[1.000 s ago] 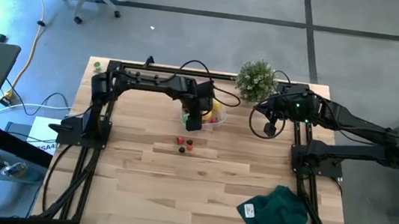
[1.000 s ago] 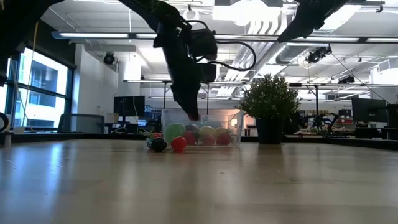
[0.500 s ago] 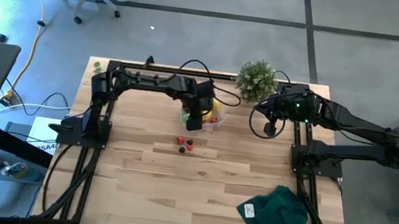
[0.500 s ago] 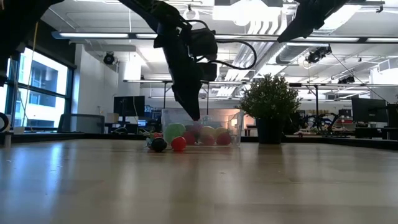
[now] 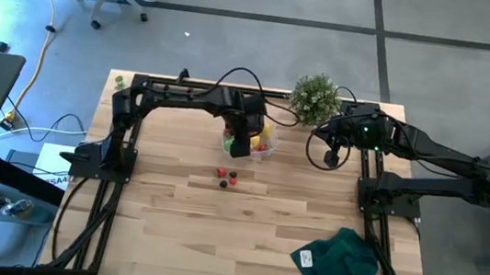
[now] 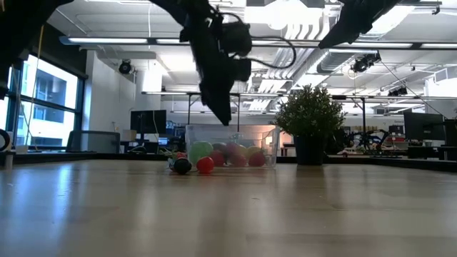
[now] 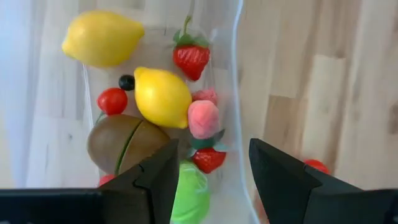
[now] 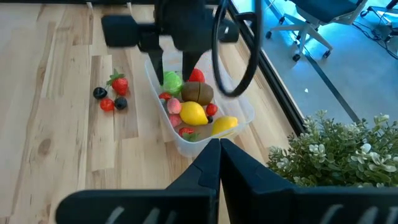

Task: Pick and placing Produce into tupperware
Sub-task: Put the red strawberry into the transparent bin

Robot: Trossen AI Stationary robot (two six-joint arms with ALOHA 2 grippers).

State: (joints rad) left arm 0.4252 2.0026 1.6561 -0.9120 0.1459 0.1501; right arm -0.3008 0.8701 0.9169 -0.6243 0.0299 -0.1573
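The left pincer point(image 7: 208, 163) hangs spread and empty above the tub point(image 5: 267, 149), the clear container that sits just beside the plant point(image 5: 314, 97) at the far side of the bench point(image 5: 162, 211). From the left wrist, the fingers point(image 7: 160, 169) frame the tub's near end, where most of the produce already lies: two lemons point(image 7: 163, 96), a kiwi point(image 7: 124, 142), a green ball point(image 7: 191, 194), strawberries point(image 7: 190, 57), a pink piece and a cherry tomato point(image 7: 112, 100) beside a small dark berry.

Four pieces are not yet in. A strawberry point(image 8: 118, 83), a dark berry point(image 8: 99, 93), a red berry point(image 8: 107, 104) and another dark berry point(image 8: 120, 103) cluster on the bench just beside the tub, on the side away from the plant. The right pincer point(image 8: 219, 152) waits clamped shut near the plant, above the bench, with the tub in its camera's view.

The job looks near its end, with the berries still to be collected. The risks lie in their size and shape: round and tiny, they could roll off under a finger that lands off-centre, and they sit so close together that closing on one may knock its neighbours. They also lie hard by the tub wall, so a low sweep could shove the light container toward the plant or tip fruit over its rim.
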